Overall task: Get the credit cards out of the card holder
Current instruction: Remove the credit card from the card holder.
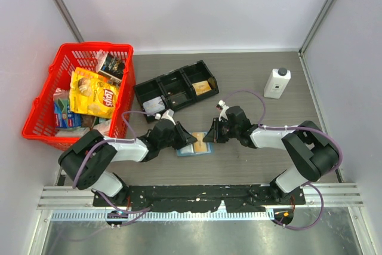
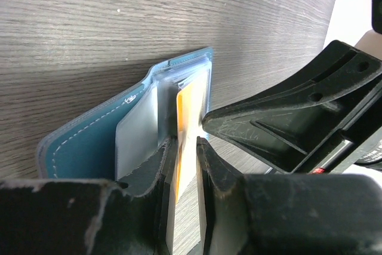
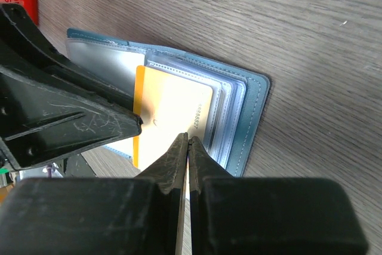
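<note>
**Right end effector [image 3: 186, 141] clamped on one card [image 3: 173, 108], not yet clear of the holder [image 3: 253, 108]**

Closest to my right wrist lens, the two black fingers are pressed together on the near edge of an orange-and-cream card. The rest of that card lies over the stack of clear sleeves [image 3: 230, 108] on the holder's right half. I can't tell whether its far end sits inside a sleeve or only on top.

The blue holder lies open and flat on the counter [image 3: 310, 40], about mid-way across, between my two arms and just near of the black tray [image 1: 169, 76].

From the left, the left end effector [image 2: 185, 153] has its tips at the holder's crease. Its jaws stand a narrow gap apart with the card's orange edge running into that gap. I can't tell whether it is gripping or only bracing the holder.

My read is that the first part of an extraction is done: a card is grasped and looks part-way out. What is left is to draw it free, set it down, and go through the other sleeves, whose contents I can't make out. The tray holds a tan flat item and a pale one. They could be cards already out, but they are too small for me to say.
</note>
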`<state>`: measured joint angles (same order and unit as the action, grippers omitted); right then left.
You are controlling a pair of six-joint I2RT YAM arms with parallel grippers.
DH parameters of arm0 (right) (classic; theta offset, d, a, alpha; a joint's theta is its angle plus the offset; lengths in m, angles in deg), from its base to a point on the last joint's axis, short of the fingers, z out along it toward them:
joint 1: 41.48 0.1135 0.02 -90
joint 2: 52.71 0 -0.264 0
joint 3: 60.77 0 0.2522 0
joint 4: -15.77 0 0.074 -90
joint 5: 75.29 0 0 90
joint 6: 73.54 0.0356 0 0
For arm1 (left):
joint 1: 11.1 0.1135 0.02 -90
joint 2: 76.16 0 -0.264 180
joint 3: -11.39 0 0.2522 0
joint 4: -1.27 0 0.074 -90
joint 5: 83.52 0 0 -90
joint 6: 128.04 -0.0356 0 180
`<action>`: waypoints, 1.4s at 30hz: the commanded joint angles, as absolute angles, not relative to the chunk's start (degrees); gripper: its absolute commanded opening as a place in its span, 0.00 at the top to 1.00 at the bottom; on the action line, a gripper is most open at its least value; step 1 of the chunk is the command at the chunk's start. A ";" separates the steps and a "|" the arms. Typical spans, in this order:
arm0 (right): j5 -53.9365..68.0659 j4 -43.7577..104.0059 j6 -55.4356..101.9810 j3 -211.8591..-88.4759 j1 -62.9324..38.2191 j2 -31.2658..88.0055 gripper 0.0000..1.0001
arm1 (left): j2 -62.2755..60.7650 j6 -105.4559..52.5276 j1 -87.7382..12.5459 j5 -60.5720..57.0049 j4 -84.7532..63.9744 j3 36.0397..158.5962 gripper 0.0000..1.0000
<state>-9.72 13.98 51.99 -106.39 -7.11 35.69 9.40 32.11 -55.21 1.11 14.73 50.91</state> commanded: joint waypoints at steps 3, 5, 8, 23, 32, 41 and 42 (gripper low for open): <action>-9.55 15.20 52.14 -104.07 -6.50 38.25 0.92 | 10.85 33.67 -55.66 -1.87 22.84 50.55 0.83; -9.29 15.03 52.14 -103.80 -6.59 38.34 0.92 | 10.50 34.11 -55.66 -1.26 23.28 49.59 0.90; -8.85 14.94 52.32 -103.45 -6.68 38.52 0.92 | 8.92 34.12 -55.57 0.06 22.05 48.35 0.98; -9.02 16.34 52.05 -102.92 -8.17 41.77 0.92 | 6.02 35.17 -55.31 1.38 22.75 43.35 0.99; -9.73 16.17 52.05 -102.57 -8.70 41.33 0.92 | 7.68 36.22 -55.13 0.06 27.93 42.11 0.84; -9.82 15.99 52.14 -102.31 -9.05 41.59 0.92 | 7.16 36.75 -55.13 0.41 28.65 40.88 1.00; -9.90 15.99 52.05 -102.31 -8.96 41.60 0.92 | 6.90 36.66 -55.13 0.50 28.20 40.79 1.00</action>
